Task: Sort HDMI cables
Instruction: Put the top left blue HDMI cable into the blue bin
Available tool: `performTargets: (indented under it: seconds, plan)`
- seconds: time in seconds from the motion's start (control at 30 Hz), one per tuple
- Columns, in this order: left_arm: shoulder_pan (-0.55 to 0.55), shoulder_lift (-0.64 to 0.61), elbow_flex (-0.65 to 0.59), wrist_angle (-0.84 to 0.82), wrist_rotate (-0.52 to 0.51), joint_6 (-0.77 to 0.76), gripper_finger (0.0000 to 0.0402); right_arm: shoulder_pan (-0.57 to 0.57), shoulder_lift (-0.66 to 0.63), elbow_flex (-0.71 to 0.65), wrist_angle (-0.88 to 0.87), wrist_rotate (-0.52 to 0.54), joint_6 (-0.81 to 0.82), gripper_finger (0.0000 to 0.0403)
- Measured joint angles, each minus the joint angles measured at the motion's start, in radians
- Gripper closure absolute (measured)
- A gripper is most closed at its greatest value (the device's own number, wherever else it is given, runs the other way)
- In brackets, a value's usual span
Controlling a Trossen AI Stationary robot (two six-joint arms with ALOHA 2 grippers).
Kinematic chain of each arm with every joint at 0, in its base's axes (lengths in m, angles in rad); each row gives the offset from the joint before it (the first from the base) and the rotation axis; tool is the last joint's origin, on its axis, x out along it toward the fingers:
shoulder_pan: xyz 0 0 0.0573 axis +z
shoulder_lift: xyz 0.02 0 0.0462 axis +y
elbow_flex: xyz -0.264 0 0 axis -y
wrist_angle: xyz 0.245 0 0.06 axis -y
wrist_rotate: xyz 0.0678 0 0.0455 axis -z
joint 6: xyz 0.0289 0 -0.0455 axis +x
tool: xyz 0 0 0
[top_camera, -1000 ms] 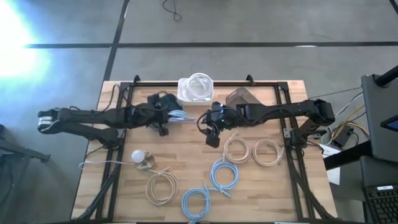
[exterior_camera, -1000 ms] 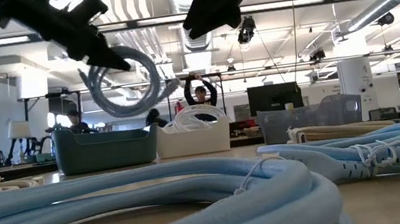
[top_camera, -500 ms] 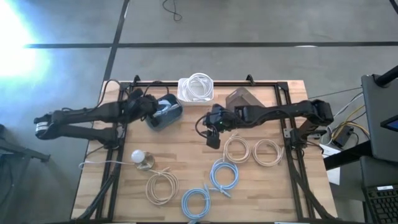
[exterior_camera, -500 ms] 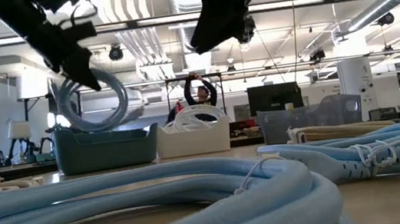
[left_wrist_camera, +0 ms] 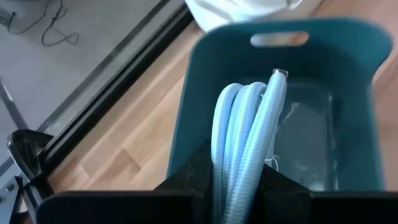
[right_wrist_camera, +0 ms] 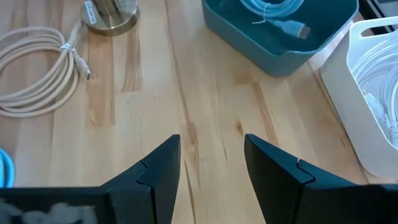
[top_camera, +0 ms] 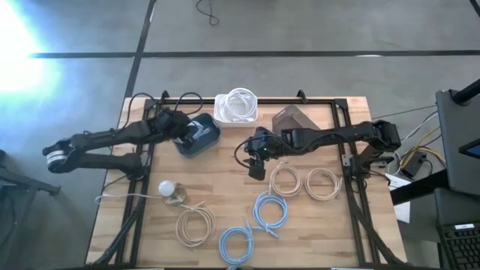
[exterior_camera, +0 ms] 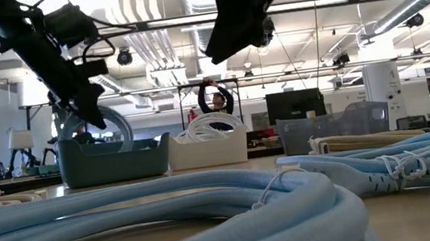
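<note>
So the table [top_camera: 225, 180] is a light wood butcher-block top with a black frame around it, sitting on a grey concrete floor. The low view looks out into a big open workshop with ceiling pipes and strip lights, plus a person [exterior_camera: 215, 100] way in the back with arms raised.

Along the far edge sit three bins: a teal bin [top_camera: 201, 140], a white bin [top_camera: 223, 112] with white coils in it, and a greyish bin [top_camera: 292, 118] (can't tell what's in that one, the right arm runs just beside it).

The left gripper [top_camera: 180, 129] is over the teal bin, clamped on a light blue coil [left_wrist_camera: 245, 146] that hangs down into the bin. From above the coil is mostly hidden by the gripper. The right gripper [top_camera: 255, 161] hovers over bare wood mid-table, fingers apart, nothing between them.

Still loose on the table: two beige coils [top_camera: 304, 181] side by side near the right, a third beige coil [top_camera: 195, 225] at the front left, and two more blue coils [top_camera: 255, 225] at the front. A white bulb thing [top_camera: 166, 188] on a brass base stands at the left.
</note>
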Motion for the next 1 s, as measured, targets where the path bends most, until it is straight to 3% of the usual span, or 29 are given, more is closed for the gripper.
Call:
performTargets:
  seconds: [0.3, 0.57, 0.83, 1.0]
  plan:
    - [0.004, 0.042, -0.028, 0.037, -0.097, 0.065, 0.0362, 0.0, 0.001, -0.007, 0.0, 0.0, 0.016, 0.0229]
    - [0.004, 0.064, -0.023, 0.042, -0.1, 0.1, 0.0355, 0.0, 0.001, -0.007, 0.0, 0.0, 0.018, 0.0229]
    - [0.004, 0.065, -0.023, 0.079, -0.112, 0.191, 0.0274, 0.0, 0.001, -0.007, 0.0, 0.0, 0.017, 0.0229]
    - [0.004, 0.065, -0.016, 0.087, -0.264, 0.23, 0.0226, 0.0, 0.001, -0.007, -0.001, 0.0, 0.018, 0.0229]
